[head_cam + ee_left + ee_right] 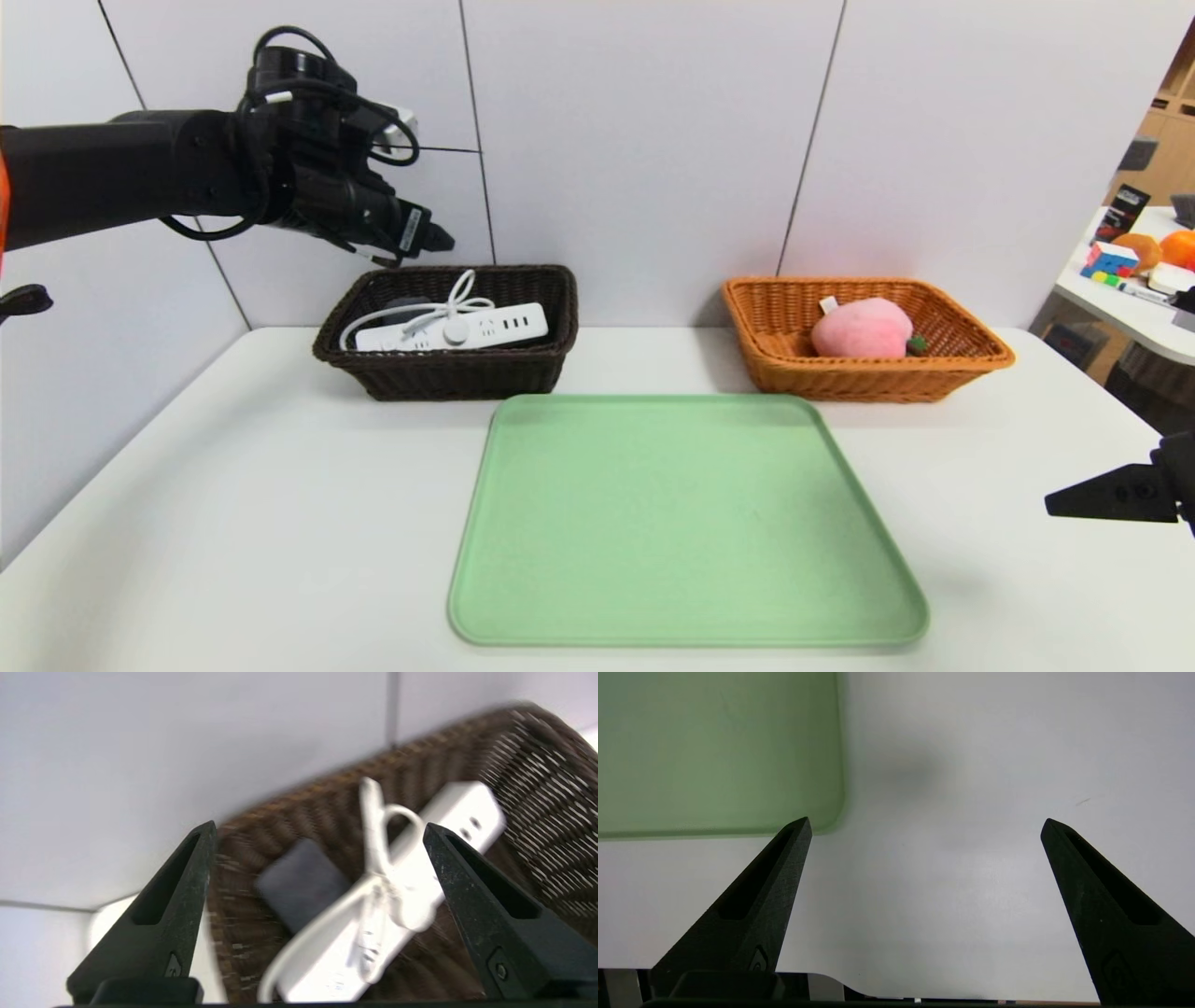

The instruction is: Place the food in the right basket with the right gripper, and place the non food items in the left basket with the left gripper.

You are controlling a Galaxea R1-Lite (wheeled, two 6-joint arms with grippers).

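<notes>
Jaws of both grippers gape empty; green tray lies in front of baskets

a white surface carries three things directly. a dark brown wicker basket stands at its far edge toward the left corner, an orange-tan wicker basket at the far edge toward the right, and a green tray lies flat mid-surface, reaching toward the near edge.

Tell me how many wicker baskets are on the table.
2. The dark brown basket sits back left, holding the power strip; the orange-tan basket sits back right, holding the plush peach.
</notes>
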